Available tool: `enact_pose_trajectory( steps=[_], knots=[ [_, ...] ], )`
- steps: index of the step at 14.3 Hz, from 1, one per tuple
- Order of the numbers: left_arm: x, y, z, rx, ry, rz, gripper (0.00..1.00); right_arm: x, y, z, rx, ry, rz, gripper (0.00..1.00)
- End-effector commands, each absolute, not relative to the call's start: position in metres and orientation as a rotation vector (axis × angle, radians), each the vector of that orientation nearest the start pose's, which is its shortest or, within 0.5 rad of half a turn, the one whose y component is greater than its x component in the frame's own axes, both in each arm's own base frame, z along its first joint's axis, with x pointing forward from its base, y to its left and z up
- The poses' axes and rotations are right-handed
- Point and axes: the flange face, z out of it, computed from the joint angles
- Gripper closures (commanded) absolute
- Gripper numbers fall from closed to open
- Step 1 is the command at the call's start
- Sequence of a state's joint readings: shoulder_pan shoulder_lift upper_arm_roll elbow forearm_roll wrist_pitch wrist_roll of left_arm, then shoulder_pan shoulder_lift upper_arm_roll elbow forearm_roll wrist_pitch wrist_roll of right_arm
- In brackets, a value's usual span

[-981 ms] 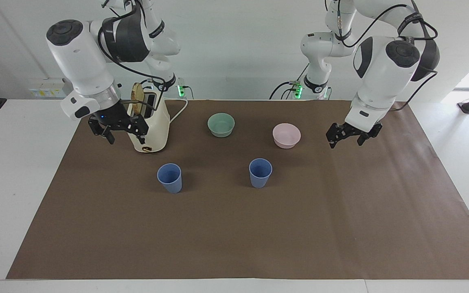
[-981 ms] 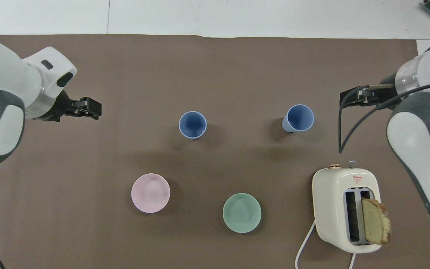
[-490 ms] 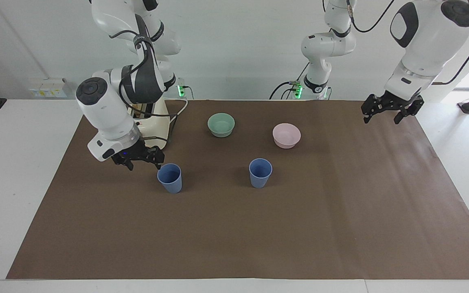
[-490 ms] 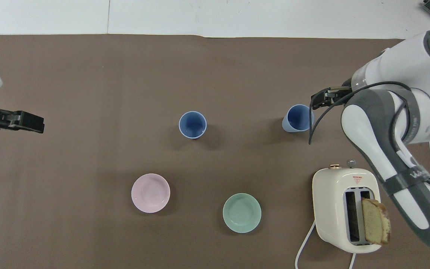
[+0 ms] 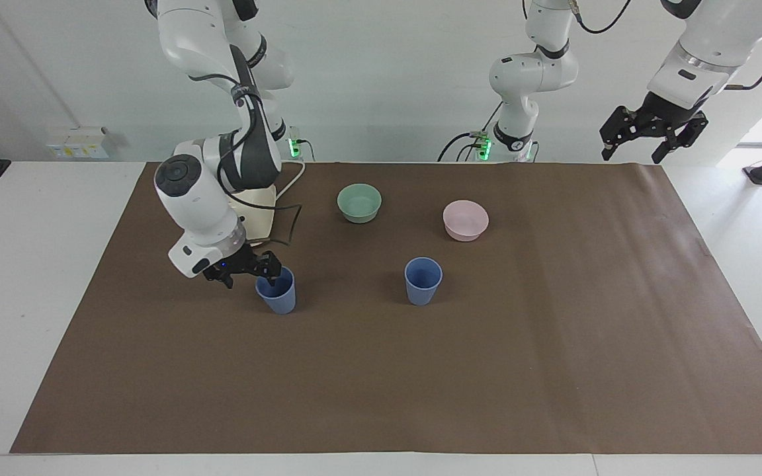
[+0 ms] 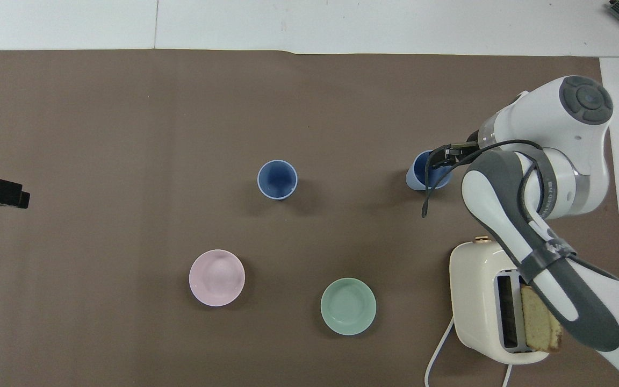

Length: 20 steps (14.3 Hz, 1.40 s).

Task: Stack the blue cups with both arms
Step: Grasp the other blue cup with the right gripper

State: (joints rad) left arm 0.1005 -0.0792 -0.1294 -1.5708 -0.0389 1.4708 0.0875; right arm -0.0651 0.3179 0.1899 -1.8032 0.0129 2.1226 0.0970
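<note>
The right gripper [image 5: 251,271] sits low at one blue cup [image 5: 276,295], its fingers wide, one fingertip over the rim. The other blue cup [image 5: 423,281] stands well apart on the worktop [image 5: 421,383]. The left gripper [image 5: 652,135] waits high up, fingers wide, holding nothing.

no legible text, labels or numbers anywhere

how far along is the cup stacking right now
Nothing is stacked: both blue cups stand apart on the brown mat. In hand: the right gripper, open, is at the rim of the cup nearer the toaster, one finger over its mouth. The left gripper hangs open, high over the mat's edge. Left: grasping, lifting, nesting into the other cup.
</note>
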Motion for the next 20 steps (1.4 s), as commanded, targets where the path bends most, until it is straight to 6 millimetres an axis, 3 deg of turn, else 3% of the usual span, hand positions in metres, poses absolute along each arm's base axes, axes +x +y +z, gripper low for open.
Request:
enact_pose_trajectory(
  steps=[1, 2, 3, 4, 5, 8, 10, 16, 17, 20],
  knots=[
    [0.517, -0.023, 0.664, -3.182, 0.214, 0.037, 0.00, 0.628, 0.076, 0.355, -3.071, -0.066, 0.004, 0.00],
    [0.516, -0.025, 0.666, -3.181, 0.224, 0.033, 0.00, 0.628, 0.077, 0.351, -3.071, -0.078, 0.015, 0.00],
    [0.516, -0.025, 0.666, -3.177, 0.214, 0.031, 0.00, 0.628, 0.078, 0.351, -3.071, -0.079, 0.016, 0.17],
    [0.515, -0.024, 0.665, -3.173, 0.203, 0.053, 0.00, 0.628, 0.078, 0.351, -3.071, -0.076, 0.016, 0.43],
    [0.514, -0.022, 0.665, -3.173, 0.199, 0.062, 0.00, 0.628, 0.078, 0.351, -3.072, -0.077, 0.013, 0.63],
    [0.504, -0.030, 0.673, -3.170, 0.219, 0.078, 0.00, 0.630, 0.083, 0.353, -3.070, -0.099, 0.009, 0.99],
    [0.496, -0.031, 0.681, -3.168, 0.218, 0.059, 0.00, 0.632, 0.083, 0.356, -3.069, -0.109, -0.003, 1.00],
    [0.497, -0.024, 0.680, -3.169, 0.203, 0.056, 0.00, 0.651, 0.086, 0.428, -3.057, -0.100, -0.059, 1.00],
    [0.497, -0.025, 0.680, -3.169, 0.205, 0.056, 0.00, 0.653, 0.092, 0.442, -3.051, -0.098, -0.062, 1.00],
    [0.497, -0.028, 0.680, -3.168, 0.215, 0.059, 0.00, 0.648, 0.140, 0.479, -3.053, -0.007, -0.048, 1.00]
  ],
)
